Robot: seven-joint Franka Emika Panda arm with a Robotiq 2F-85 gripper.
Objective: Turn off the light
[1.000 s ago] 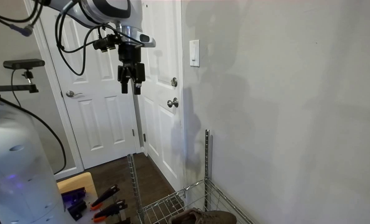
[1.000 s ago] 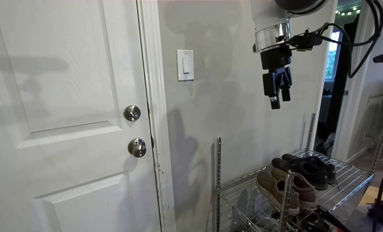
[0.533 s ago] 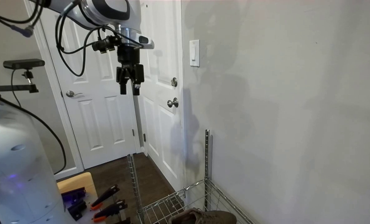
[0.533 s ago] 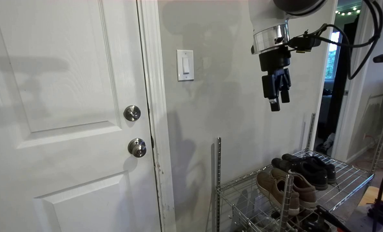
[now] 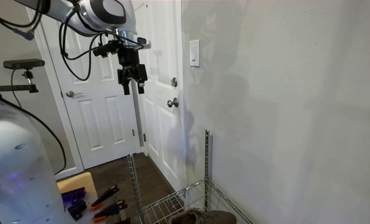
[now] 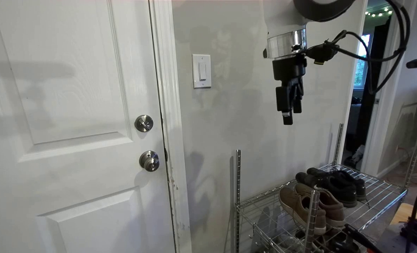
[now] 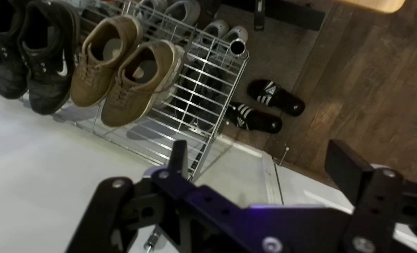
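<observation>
The light switch is a small white upright plate with a rocker at its centre, on the grey wall beside the door frame. It shows in both exterior views [image 5: 194, 53] [image 6: 202, 71]. It is out of the wrist view. My black gripper [image 5: 134, 89] points down, in the air away from the wall and apart from the switch. In an exterior view the gripper [image 6: 292, 113] is to the right of the plate, with its fingertips lower than it. In the wrist view the gripper's fingers [image 7: 257, 151] stand wide apart with nothing between them.
A white door [image 6: 82, 105] with a metal deadbolt [image 6: 144, 123] and knob [image 6: 149, 161] is beside the switch. A wire rack [image 6: 380, 189] with brown shoes [image 6: 303, 207] and black shoes [image 6: 335, 186] stands below the gripper against the wall. Clamps [image 5: 110, 210] lie near the robot base.
The arm has lowered slightly. The gripper has shifted left in an exterior view and turned and tilted a little. It has stayed open. The switch looks the same.
</observation>
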